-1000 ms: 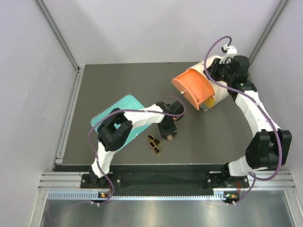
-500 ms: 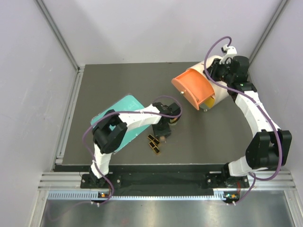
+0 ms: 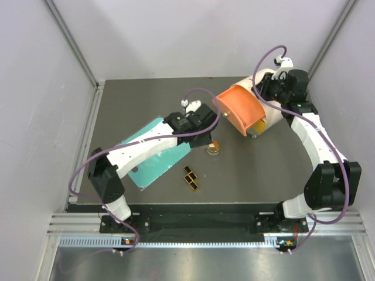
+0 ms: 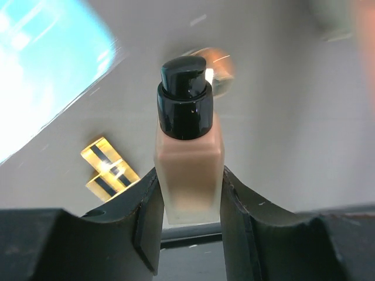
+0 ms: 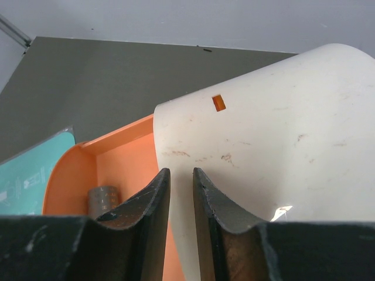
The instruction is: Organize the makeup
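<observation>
Now, right of the teal tray (image 3: 153, 168), the left gripper (image 4: 188, 178) is clamping a peach tube (image 4: 188, 155) by its body, cap forward, above the palettes (image 3: 190, 178) and compact (image 3: 214, 149). Carrying it level and slowly into the orange drawer (image 3: 237, 108) is what matters, while the right gripper (image 5: 180, 193) is held still at the white drum (image 5: 281, 140), nearly closed and empty.
</observation>
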{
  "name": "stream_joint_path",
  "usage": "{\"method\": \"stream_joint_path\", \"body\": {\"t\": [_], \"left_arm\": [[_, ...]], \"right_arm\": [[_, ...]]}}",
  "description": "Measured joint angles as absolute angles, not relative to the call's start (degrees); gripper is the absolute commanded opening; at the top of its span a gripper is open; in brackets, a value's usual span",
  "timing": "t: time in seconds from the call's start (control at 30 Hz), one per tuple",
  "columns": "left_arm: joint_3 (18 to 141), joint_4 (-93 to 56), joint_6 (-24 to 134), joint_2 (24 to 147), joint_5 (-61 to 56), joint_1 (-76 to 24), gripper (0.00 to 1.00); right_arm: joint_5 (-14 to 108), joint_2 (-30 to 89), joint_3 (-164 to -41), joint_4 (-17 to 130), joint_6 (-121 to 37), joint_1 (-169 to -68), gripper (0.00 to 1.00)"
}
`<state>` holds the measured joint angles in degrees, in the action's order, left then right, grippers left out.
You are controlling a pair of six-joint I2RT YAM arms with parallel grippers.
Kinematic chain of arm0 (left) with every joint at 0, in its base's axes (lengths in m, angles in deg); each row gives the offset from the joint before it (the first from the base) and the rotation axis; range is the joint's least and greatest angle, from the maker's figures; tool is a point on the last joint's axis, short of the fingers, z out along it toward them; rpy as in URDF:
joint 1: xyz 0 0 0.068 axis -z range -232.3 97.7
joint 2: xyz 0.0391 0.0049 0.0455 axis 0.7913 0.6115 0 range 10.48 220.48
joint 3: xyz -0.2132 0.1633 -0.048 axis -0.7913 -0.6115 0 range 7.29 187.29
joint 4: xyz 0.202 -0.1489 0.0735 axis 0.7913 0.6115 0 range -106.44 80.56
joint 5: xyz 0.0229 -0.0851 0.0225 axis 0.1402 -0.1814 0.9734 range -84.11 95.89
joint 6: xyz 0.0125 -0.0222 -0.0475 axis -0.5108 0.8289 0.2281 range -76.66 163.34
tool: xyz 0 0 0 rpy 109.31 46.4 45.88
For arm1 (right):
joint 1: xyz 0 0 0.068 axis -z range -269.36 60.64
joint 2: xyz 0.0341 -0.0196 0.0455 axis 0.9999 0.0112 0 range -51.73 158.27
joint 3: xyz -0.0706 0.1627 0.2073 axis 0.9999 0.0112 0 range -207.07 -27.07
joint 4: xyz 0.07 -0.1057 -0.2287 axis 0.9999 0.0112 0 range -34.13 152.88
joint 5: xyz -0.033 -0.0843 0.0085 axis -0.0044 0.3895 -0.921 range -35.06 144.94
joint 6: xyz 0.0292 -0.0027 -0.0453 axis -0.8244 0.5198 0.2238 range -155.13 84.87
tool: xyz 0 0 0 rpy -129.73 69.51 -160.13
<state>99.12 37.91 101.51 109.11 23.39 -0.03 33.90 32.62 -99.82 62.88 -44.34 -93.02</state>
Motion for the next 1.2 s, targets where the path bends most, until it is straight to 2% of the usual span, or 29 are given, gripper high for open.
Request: {"method": "stream_joint_path", "body": {"t": [0.2,0.37,0.57,0.93,0.97,1.03,1.2], "left_arm": [[107.45,29.05,97.49,109.52,16.83,-2.55,0.0],[119.52,23.79,96.31,117.08,11.04,-3.57,0.0],[125.83,19.72,96.94,124.1,5.86,-3.53,0.0],[128.94,13.8,101.27,129.3,0.62,-4.27,0.2],[129.31,13.43,101.62,129.7,0.51,-4.29,0.23],[130.36,12.99,102.23,130.5,0.24,-4.38,0.37],[132.67,12.55,103.69,131.95,-0.8,-4.47,0.41]], "right_arm": [[34.16,32.62,-99.84,62.92,-44.34,-93.1,0.24],[34.64,32.36,-99.82,63.23,-44.34,-93.13,0.24],[35.63,31.07,-98.7,63.47,-44.37,-93.13,0.24],[36.35,30.07,-97.91,63.86,-44.37,-93.13,0.24],[36.39,30.07,-97.91,63.89,-44.37,-93.13,0.24],[36.46,30.02,-97.91,63.97,-44.37,-93.13,0.24],[36.74,29.96,-97.91,64.13,-44.32,-93.13,0.24]]}}
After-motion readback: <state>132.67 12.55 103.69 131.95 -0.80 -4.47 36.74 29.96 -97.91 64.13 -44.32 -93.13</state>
